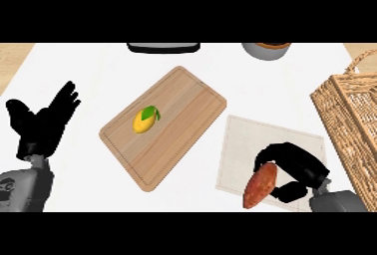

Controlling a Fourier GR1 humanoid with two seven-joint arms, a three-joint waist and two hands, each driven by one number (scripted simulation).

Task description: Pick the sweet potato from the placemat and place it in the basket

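A reddish-brown sweet potato (pixel 260 185) sits in the right hand (pixel 294 172), whose fingers curl around it over the pale placemat's (pixel 294 137) near corner. The wicker basket (pixel 350 117) stands just right of the placemat, its wall tall. Carried too low, the potato could strike that rim. The left hand (pixel 40 119) rests open, far left of the placemat, on the desk (pixel 88 69).

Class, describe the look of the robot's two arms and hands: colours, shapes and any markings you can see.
Both hands, the left hand and the right hand, are black, with slim fingers and a thumb. Each sits on a rounded grey forearm. The left forearm bears small dark markings near the wrist; no cables show.
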